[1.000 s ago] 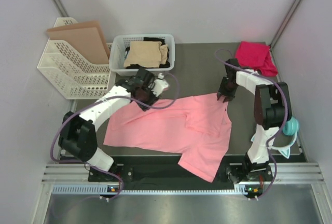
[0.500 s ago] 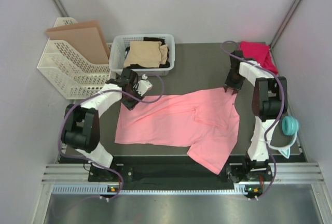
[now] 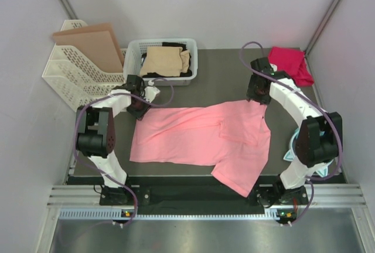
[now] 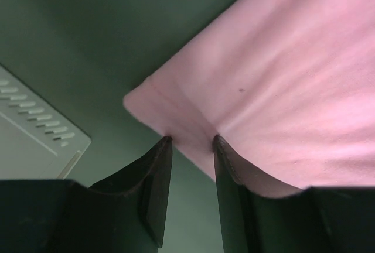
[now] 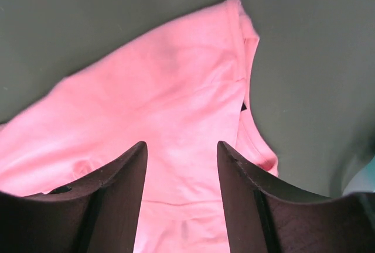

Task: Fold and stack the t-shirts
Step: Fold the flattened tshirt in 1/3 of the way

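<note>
Top external view: a light salmon-pink cloth t-shirt [image 3: 199, 139] lies spread across the middle of the dark grey table [image 3: 222, 80], with one sleeve reaching toward the near edge. The left gripper [image 3: 139, 103] sits at the shirt's far left corner and the right gripper [image 3: 258, 93] at its far right corner. A deep magenta-red cloth t-shirt [image 3: 290, 64] lies bunched in the far right corner of the table, well apart from the pink one. A white plastic lattice basket [image 3: 133, 68] at the far edge holds a folded tan t-shirt [image 3: 166, 61] on top of a black t-shirt [image 3: 174, 45]. To the left of the basket stands a white lattice file rack [image 3: 73, 86] with a brown cardboard sheet [image 3: 91, 43] in it.

Left wrist view: the two dark fingers [image 4: 152, 188] stand with only a narrow gap between them. The rounded corner of the pink shirt fills that gap at the tips and continues past them. I cannot tell whether the tips are pinching the cloth or only sitting over it.

Right wrist view: the dark fingers [image 5: 114, 197] are spread wide apart above the pink shirt and hold nothing. Flat cloth shows between them, and its hemmed corner points away over bare table.
</note>
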